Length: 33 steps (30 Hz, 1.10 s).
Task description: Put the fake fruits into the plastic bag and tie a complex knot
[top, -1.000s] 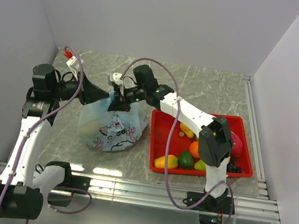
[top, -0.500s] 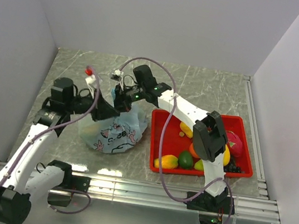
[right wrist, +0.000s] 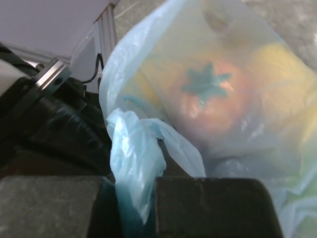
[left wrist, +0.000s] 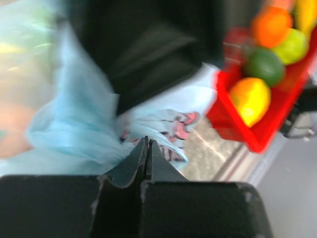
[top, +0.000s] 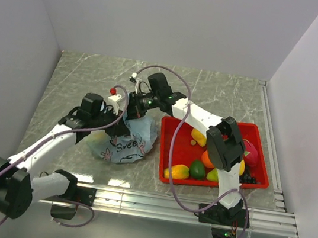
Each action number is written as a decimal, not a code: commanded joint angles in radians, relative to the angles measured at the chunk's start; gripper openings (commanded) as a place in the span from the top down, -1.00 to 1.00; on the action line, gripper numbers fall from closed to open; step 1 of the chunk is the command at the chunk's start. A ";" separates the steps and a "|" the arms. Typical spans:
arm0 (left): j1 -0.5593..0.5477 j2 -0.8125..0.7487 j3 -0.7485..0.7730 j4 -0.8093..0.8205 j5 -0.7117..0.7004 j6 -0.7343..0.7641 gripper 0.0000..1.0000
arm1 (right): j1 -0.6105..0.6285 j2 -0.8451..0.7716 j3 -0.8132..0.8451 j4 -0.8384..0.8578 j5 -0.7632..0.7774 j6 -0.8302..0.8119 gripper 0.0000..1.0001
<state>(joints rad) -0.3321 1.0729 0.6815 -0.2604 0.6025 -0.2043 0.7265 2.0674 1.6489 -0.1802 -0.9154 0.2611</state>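
a: how far along is it?

b: partway, i'd judge. the plastic bag (top: 124, 145) sits on the grey marbled table (top: 81, 77), just left of the red tray (top: 263, 161). it bulges, and in the right wrist view an orange-red fruit (right wrist: 210, 101) with a green star calyx shows through the film, with something yellow beside it. but several fake fruits (top: 198, 170) lie in the tray: a mango, a green one, an orange, a banana, and dark grapes in the near corner.

a: and the knot?

b: no finished knot that i can see. the right gripper (right wrist: 136, 198) is clamped on a bunched strand (right wrist: 131, 144) of the bag's top, likely a handle, with the film running down between its jaws. the left gripper (left wrist: 147, 151) has its jaws pressed together right at the bag's side. that view is blurred, so i can't tell whether any film is caught in them.

a: how will the stuff handle?

b: the bag is thin, translucent, light blue and crinkly, with pink cartoon prints, and it ropes up where it's gathered. the fruits are hard, glossy and rounded, so they'd likely roll. the tray looks like rigid plastic with low walls.
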 commanded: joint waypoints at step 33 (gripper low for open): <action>0.100 0.279 0.049 0.482 -0.191 -0.703 0.99 | -0.021 -0.081 -0.247 0.839 0.133 0.974 1.00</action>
<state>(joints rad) -0.2211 1.3552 0.7918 0.1295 0.4118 -0.7830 0.6491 2.0377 1.3991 0.5537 -0.7223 1.2118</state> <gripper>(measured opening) 0.012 0.009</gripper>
